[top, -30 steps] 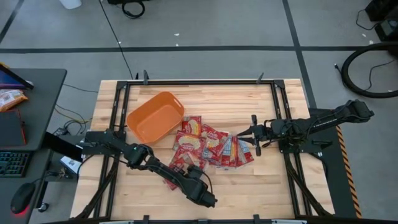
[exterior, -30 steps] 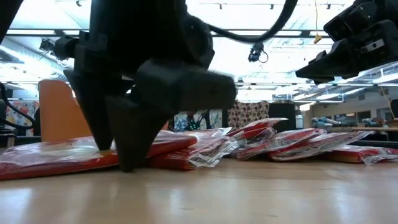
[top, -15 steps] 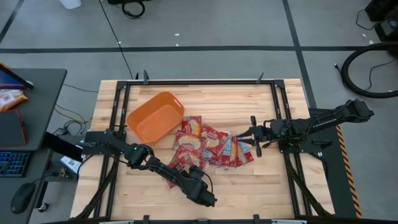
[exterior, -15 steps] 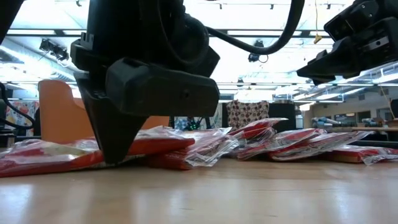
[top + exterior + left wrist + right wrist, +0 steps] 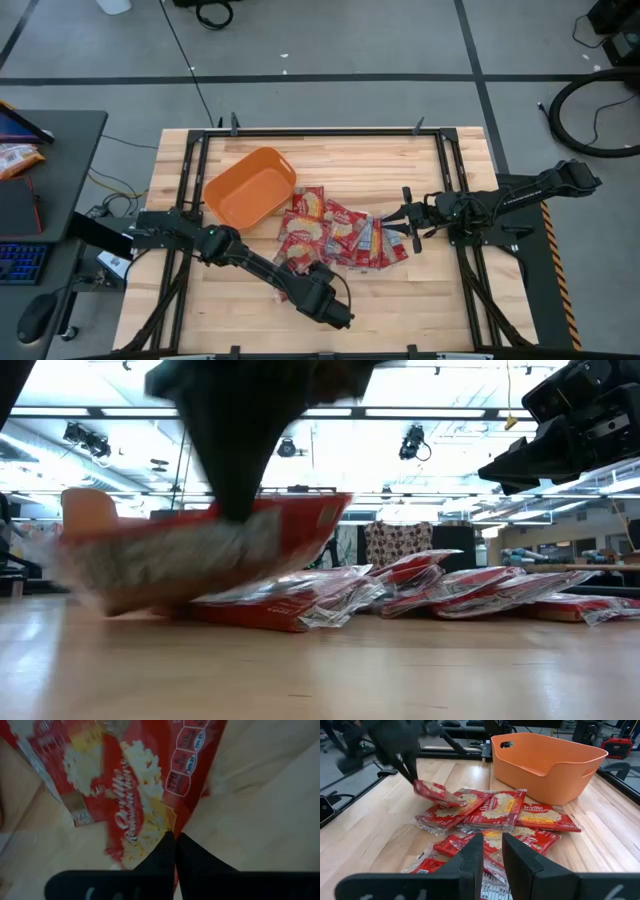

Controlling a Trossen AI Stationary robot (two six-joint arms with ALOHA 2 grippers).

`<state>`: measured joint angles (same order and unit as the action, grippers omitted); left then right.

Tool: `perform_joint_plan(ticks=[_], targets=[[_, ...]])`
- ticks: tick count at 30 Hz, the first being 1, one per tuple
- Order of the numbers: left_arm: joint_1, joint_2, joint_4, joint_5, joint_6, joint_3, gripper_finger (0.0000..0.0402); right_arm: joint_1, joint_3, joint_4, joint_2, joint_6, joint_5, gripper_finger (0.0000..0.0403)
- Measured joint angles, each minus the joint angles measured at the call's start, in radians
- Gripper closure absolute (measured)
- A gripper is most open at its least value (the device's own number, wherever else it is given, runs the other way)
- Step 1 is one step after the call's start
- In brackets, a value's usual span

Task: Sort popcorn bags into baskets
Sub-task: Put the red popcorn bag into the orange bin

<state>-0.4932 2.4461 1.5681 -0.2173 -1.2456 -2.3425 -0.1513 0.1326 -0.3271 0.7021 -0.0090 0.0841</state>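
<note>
From above, the left tool (image 5: 291,268) is over the front-middle of the tabletop (image 5: 400,300), pinched on a popcorn bag (image 5: 289,262) at the near edge of the pile of bags (image 5: 345,232) lying mid-tabletop. The empty orange basket (image 5: 250,187) sits toward the back-left corner. The right tool (image 5: 408,221) waits at the pile's right edge, its fingers a little apart and holding nothing.

At tabletop height, the gripped bag (image 5: 195,550) hangs tilted, clear of the wood, with the rest of the pile (image 5: 470,592) lying flat behind it.

The left wrist camera shows the fingers (image 5: 165,851) closed on the packet's (image 5: 135,790) edge only. To my mind that thin hold calls for a smooth, unhurried carry, lifting above the basket wall before letting go.

The right wrist camera shows the lifted bag (image 5: 436,792) and the basket (image 5: 547,760) beyond the pile.
</note>
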Motion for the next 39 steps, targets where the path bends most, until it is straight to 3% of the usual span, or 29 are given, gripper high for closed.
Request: perform_joint_plan(ticks=[9, 19, 29, 34, 39], targets=[[0.077, -0.172, 0.002, -0.099, 0.011, -0.013, 0.0396, 0.0, 0.0, 0.0, 0.0, 0.0, 0.001, 0.0327], [0.236, -0.324, 0.001, -0.138, 0.216, 0.001, 0.0396, 0.0, 0.0, 0.015, 0.0, 0.008, 0.001, 0.0327], [0.409, -0.582, 0.002, -0.142, 0.418, 0.3, 0.0397, 0.0, 0.0, 0.09, 0.005, 0.02, 0.001, 0.0327], [0.484, -0.735, 0.004, -0.114, 0.438, 0.514, 0.0397, 0.0, 0.0, 0.118, 0.003, 0.043, 0.022, 0.0327], [0.539, -0.803, 0.002, -0.043, 0.396, 0.742, 0.0397, 0.0, 0.0, 0.086, 0.003, 0.051, 0.026, 0.0327]])
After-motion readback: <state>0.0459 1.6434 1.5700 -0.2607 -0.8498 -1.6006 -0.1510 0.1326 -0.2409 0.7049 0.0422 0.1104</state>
